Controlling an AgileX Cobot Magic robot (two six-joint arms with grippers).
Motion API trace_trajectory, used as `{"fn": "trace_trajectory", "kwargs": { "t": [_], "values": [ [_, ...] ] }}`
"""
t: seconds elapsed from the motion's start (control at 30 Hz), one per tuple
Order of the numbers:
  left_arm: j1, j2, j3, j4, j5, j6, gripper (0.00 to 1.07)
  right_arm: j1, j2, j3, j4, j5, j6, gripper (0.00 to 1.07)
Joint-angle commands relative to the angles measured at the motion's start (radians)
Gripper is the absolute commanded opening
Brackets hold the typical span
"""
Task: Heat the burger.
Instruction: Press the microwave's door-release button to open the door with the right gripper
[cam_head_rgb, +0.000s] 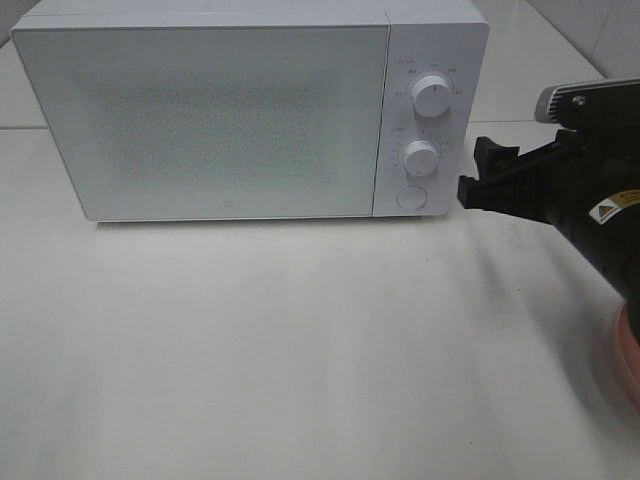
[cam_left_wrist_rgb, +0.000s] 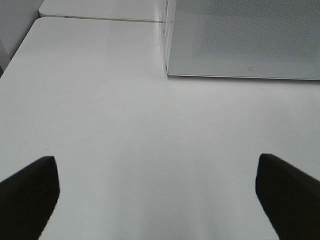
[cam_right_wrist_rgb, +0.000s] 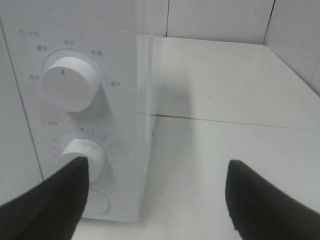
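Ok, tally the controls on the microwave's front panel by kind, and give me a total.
Dial knobs: 2 (upper knob, lower knob)
Round button: 1
Total: 3 controls on the microwave

Burger out of sight in all 3 views

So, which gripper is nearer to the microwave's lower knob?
Right. The right gripper sits just beside the lower knob; the left gripper is over the table before the far corner of the door.
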Motion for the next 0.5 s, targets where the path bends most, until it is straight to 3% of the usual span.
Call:
{"fn": "trace_trajectory", "kwargs": {
  "t": [0.03, 0.37, 0.5],
  "values": [
    [-0.002, -0.02, 0.002, 0.001, -0.014, -0.003, 1.0, 0.083, 0.029, -0.001, 0.092, -0.046, -0.006, 0.75],
    [-0.002, -0.02, 0.002, 0.001, -0.014, -0.003, 1.0, 0.256, 0.104, -0.014, 0.301, -0.116, -0.01, 0.75],
    [-0.002, -0.02, 0.002, 0.001, -0.014, -0.003, 1.0, 0.279, 0.118, -0.029, 0.314, -0.114, -0.012, 0.75]
  ]
}}
